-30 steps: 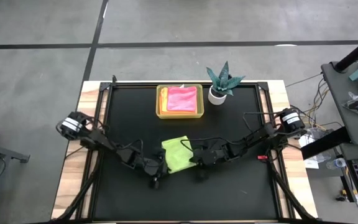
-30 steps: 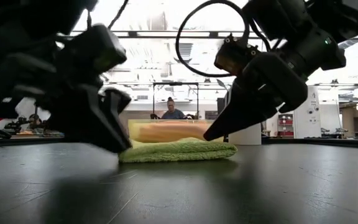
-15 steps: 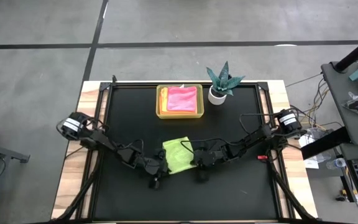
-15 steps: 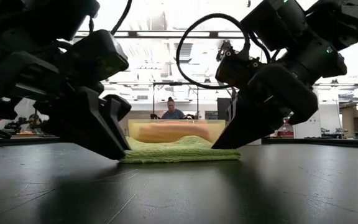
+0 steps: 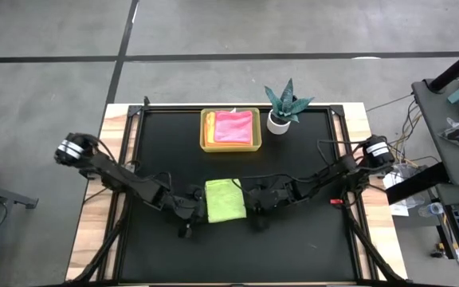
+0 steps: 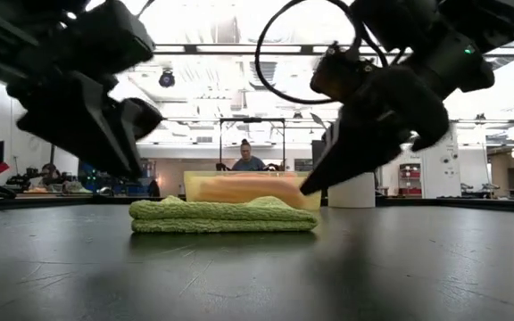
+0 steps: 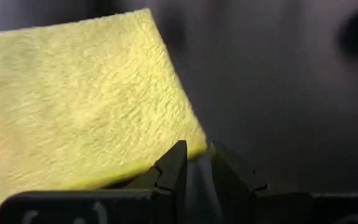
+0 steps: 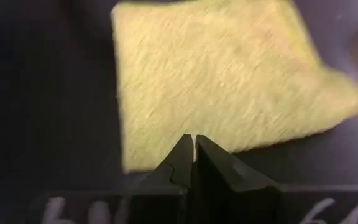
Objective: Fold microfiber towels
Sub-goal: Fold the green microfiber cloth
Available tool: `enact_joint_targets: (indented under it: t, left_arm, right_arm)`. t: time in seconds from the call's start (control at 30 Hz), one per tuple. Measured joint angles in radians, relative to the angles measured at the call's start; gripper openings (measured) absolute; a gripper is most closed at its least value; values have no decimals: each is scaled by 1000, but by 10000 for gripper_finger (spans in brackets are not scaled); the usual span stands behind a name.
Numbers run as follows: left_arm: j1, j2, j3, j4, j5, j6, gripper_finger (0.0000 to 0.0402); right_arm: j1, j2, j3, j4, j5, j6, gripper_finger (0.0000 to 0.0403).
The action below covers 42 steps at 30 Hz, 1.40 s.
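Observation:
A lime green towel (image 5: 225, 200) lies folded and flat on the black table top, also seen in the low view (image 6: 224, 215) and in both wrist views (image 7: 86, 99) (image 8: 222, 81). My left gripper (image 5: 196, 209) hangs above and to the left of it (image 6: 132, 168). Its fingers (image 7: 197, 152) stand a narrow gap apart with nothing between them. My right gripper (image 5: 248, 203) is shut (image 8: 193, 142). Its tip (image 6: 304, 189) hangs just over the towel's right edge. A pink towel (image 5: 233, 126) and an orange-yellow towel (image 5: 210, 127) lie in the yellow tray (image 5: 230, 148).
The yellow tray stands at the table's far middle, and a teal spiky plant in a white pot (image 5: 284, 108) is on its right. A person (image 6: 245, 156) sits in the room behind the table. Bare black table top lies in front of the green towel.
My left gripper has risen and drawn back toward the table's left edge, away from the green towel. The towel has slid a little toward the left and now lies flatter. My right gripper's tip, down at the towel's right edge half a second ago, stands just above it now.

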Motion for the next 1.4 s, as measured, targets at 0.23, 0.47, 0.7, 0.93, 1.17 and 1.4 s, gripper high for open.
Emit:
enact_joint_targets:
  t: [0.23, 0.47, 0.7, 0.93, 1.17, 1.4]
  left_arm:
    - [17, -105, -19, -16, -208, 166, 58]
    - [109, -49, -20, -13, -279, 219, 58]
    - [177, 94, -20, -7, -308, 200, 58]
    - [192, 154, -15, 23, -320, 158, 58]
    - [193, 134, -16, 8, -312, 151, 58]
    - [189, 36, -17, -30, -307, 155, 58]
  right_arm:
    - [-82, 24, 24, 61, 22, -106, 12]
    - [-188, 66, 39, 169, 23, -162, 12]
    - [-217, 113, 37, 220, 23, -165, 12]
    - [-216, 201, 37, 275, 76, -167, 12]
    - [-216, 200, 36, 274, 83, -171, 12]
    - [-213, 123, 37, 211, 81, -108, 13]
